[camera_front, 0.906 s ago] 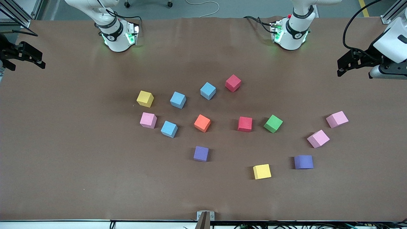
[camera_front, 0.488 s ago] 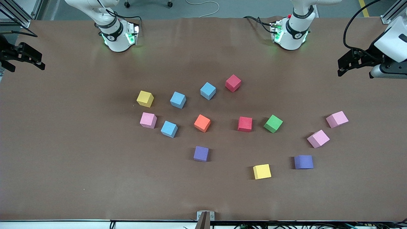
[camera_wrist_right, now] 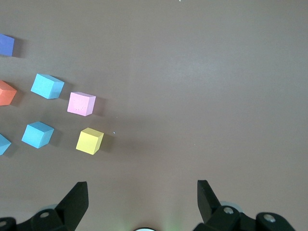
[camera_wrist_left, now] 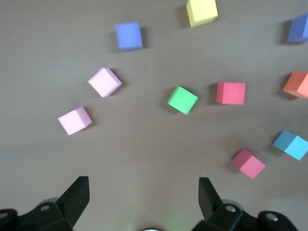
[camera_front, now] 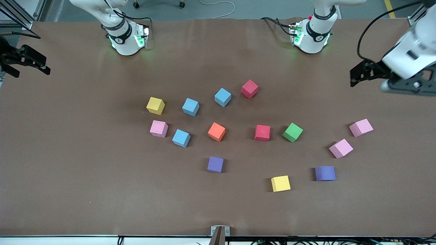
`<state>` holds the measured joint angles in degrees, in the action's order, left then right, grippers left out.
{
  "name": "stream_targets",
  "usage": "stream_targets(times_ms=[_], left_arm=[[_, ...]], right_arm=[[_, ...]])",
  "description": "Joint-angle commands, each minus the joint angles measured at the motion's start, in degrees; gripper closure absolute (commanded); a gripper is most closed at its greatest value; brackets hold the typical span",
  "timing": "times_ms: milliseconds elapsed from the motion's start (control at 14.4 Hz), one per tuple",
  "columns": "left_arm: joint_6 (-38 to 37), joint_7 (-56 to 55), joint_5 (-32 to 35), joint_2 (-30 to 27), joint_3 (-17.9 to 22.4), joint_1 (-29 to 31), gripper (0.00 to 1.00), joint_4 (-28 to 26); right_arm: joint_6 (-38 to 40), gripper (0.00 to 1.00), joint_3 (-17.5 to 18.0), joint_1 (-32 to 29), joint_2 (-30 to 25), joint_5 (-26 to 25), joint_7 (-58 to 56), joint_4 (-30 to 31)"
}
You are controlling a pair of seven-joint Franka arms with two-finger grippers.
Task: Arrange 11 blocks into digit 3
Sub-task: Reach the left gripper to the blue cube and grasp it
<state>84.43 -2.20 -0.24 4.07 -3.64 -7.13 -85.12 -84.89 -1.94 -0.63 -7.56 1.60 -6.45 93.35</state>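
Front view: fourteen small matte foam cubes lie loose on the brown table, none touching another, so no part of the digit 3 exists yet. Farthest from the camera sit the red cube [camera_front: 249,88] and a light blue cube [camera_front: 222,97]. A middle row runs from the pink cube [camera_front: 158,128] through the orange cube [camera_front: 216,131] to the green cube [camera_front: 292,132]. Nearest lie a purple cube [camera_front: 215,164] and a yellow cube [camera_front: 280,183].

The one change since the earlier frames is the left gripper [camera_front: 356,73]: it has swung inward from the table's edge, its wrist tilted, and hangs over bare table at the left arm's end, claw wide and empty. That reads as the opening reach toward the cubes at that end. The right gripper [camera_front: 42,66] stays over its own table edge, wide and empty, waiting. No cube has shifted.

Left wrist view: the left gripper's fingertips [camera_wrist_left: 79,192] stand far apart over bare table. Two more pink cubes [camera_wrist_left: 104,82] and the green cube lie ahead, likely first candidates.

Right wrist view: the right gripper's fingertips [camera_wrist_right: 77,195] are equally wide, with another yellow cube [camera_wrist_right: 89,141] and the pink cube ahead.
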Motion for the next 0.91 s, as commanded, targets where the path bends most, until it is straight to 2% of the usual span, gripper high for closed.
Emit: stream_targets(times_ms=[0,70,348,627,836], left_arm=[[0.6,-1.5,-1.7,4.3,-2.5,0.0,0.00,-0.2],[0.8,-3.2,-2.0,5.5,-2.8,-0.1,0.00,-1.4],[10.7,-11.2,-2.3,5.6,-8.7,-0.2,0.00,-10.6],[24.7,-30.6,-1.8,5.5,-13.0,-3.9,0.00,-21.5],[35.6,-41.8,-1.8,5.6,-13.4,-8.7,0.00,-29.8]], right_arm=[[-0.6,0.00,0.4,-1.0,-1.8,1.2,0.1,1.8],[-0.6,0.00,0.4,-1.0,-1.8,1.2,0.3,1.8],[0.5,0.00,-0.3,-1.0,-1.8,2.4,-0.5,1.8],[2.8,0.00,-0.3,-0.9,-1.1,1.0,-0.3,0.3],[2.5,0.00,-0.4,-1.3,0.2,0.7,-0.5,-1.1]])
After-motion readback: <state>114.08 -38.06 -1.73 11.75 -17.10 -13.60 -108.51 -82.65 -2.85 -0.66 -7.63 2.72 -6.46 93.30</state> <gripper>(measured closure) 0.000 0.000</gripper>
